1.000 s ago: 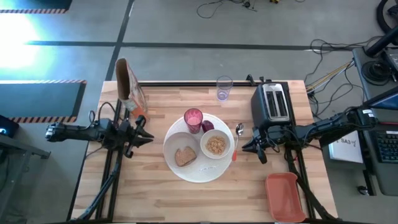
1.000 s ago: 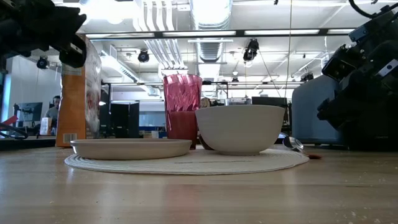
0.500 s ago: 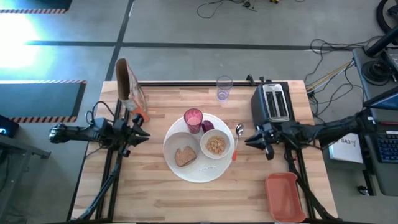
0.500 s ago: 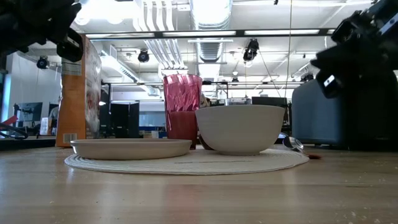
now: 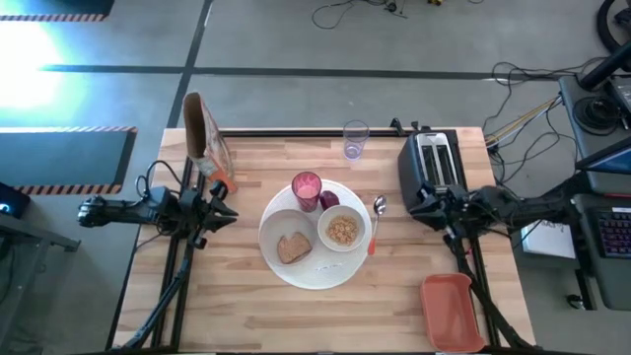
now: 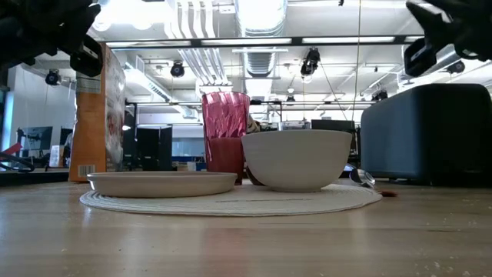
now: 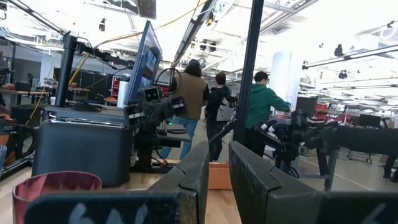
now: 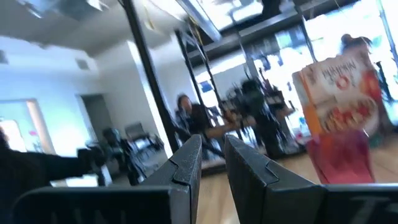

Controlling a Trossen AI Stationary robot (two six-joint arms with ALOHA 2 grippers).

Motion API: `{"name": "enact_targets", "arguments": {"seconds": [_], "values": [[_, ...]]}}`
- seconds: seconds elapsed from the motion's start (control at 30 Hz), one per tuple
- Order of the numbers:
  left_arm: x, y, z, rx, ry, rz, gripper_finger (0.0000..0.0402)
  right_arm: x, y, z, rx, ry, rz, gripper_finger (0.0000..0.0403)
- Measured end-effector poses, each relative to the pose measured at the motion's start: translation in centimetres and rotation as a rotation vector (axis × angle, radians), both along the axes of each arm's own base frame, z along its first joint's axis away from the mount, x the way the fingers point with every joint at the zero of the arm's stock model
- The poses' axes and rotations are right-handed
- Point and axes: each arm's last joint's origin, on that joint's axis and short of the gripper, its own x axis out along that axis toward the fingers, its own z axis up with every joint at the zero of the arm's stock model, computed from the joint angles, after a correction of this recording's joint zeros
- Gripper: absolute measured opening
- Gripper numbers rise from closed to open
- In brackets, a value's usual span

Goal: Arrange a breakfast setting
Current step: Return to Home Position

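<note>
The large round white plate (image 5: 296,274) lies mid-table. On it are a small white plate (image 5: 281,229) with toast (image 5: 293,248), a white bowl (image 5: 342,231) of cereal, a pink cup (image 5: 307,189) and a small red fruit (image 5: 330,200). The spoon (image 5: 378,211) lies along the plate's right rim. The clear purplish glass (image 5: 355,139) stands at the far edge. My left gripper (image 5: 227,210) hovers left of the plate. My right gripper (image 5: 414,209) hovers right of the spoon, beside the toaster. Both grippers are slightly open, with nothing between their fingers (image 7: 249,177) (image 8: 249,165).
A black toaster (image 5: 432,163) stands at the far right. A cereal box (image 5: 205,133) stands at the far left. A red tray (image 5: 452,311) lies at the near right corner. Bare wood stretches along the near edge. People stand in the room beyond the table.
My right gripper has risen. It has tipped up from a downward slant to about level. The setting has stayed where it was.
</note>
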Motion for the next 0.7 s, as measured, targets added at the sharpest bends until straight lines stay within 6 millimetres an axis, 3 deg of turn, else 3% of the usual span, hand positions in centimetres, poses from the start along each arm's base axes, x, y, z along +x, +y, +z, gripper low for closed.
{"name": "enact_targets", "arguments": {"seconds": [0.7], "values": [[0.0,0.0,0.0,0.0,0.0,0.0,0.0045,-1.3,-0.1,0.9,0.008,-0.124,0.001,0.0061]]}}
